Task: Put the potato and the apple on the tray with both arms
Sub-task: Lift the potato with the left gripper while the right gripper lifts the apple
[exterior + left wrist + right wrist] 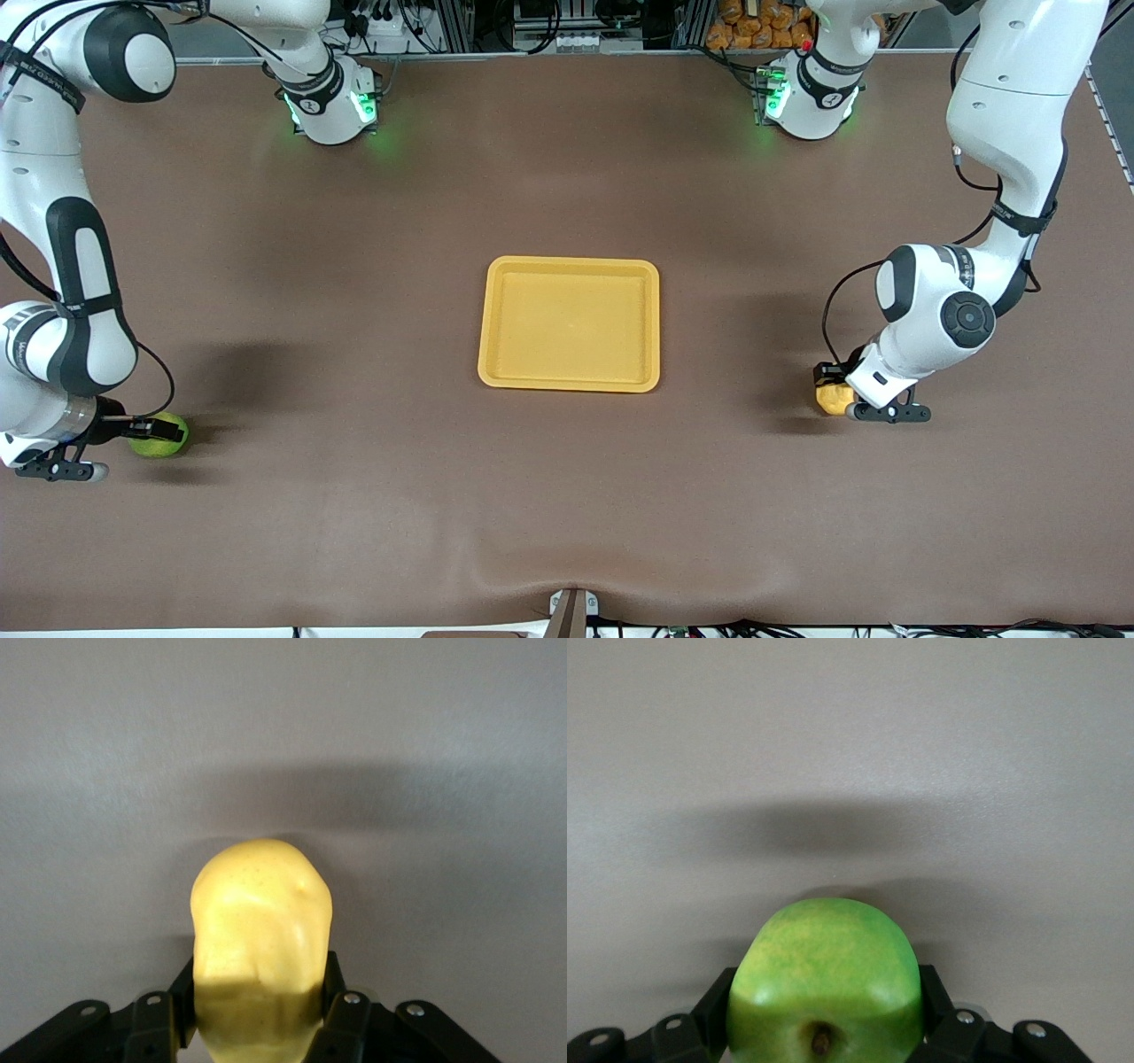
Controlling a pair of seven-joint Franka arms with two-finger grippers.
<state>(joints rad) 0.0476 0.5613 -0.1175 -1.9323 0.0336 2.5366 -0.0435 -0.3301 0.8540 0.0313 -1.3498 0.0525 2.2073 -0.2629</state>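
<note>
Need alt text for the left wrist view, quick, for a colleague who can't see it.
The left hand is shut on the yellow potato, one black finger pressed against each side. Under it is only plain table with a soft shadow.

Left pincer [830,387] and right pincer [159,431] (both low) clamped tight
</note>
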